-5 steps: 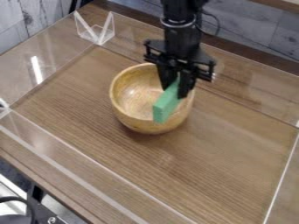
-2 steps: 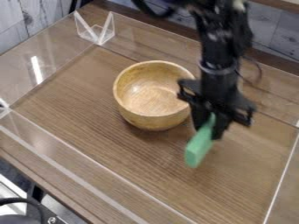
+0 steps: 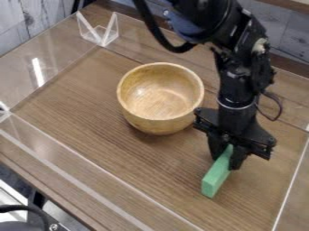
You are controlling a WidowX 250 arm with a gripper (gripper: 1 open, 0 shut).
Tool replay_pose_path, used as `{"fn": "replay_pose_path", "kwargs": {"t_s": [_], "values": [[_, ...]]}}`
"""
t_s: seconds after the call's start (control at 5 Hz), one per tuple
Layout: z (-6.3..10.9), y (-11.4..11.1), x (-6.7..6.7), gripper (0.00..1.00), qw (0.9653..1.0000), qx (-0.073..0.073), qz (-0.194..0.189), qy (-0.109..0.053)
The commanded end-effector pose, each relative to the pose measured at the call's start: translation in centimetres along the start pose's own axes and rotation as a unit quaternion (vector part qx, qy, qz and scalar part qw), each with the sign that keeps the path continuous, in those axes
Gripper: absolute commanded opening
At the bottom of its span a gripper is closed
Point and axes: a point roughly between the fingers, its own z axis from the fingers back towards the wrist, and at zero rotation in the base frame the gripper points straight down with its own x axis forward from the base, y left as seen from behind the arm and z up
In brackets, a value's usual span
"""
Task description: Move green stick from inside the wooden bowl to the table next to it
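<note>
While gripped, flat bright green stick [image 3: 220, 173], matte, rectangular, tilted

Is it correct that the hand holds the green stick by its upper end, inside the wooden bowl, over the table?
Not quite. The hand does hold the green stick by its upper end, but outside the wooden bowl, to the bowl's right in the camera view, with the lower end down at the table. The bowl is empty.

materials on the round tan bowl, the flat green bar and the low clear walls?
Round tan bowl: looks like wood, smooth, faint grain rings inside.
Flat green bar: matte, uniform colour; plastic, foam or painted wood, can't tell.
Low clear walls: see-through with glare streaks, likely acrylic.
</note>
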Motion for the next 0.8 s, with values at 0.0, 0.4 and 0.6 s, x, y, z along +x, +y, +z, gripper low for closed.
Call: {"fn": "replay_pose_path", "kwargs": {"t_s": [0.0, 0.4, 0.6], "values": [[0.81, -0.04, 0.36, 0.00, 0.9999, -0.006, -0.006, -0.011], [1.39, 0.65, 0.22, 0.00, 0.9999, -0.010, -0.010, -0.005], [1.36, 0.78, 0.22, 0.00, 0.9998, -0.013, -0.015, -0.005]]}}
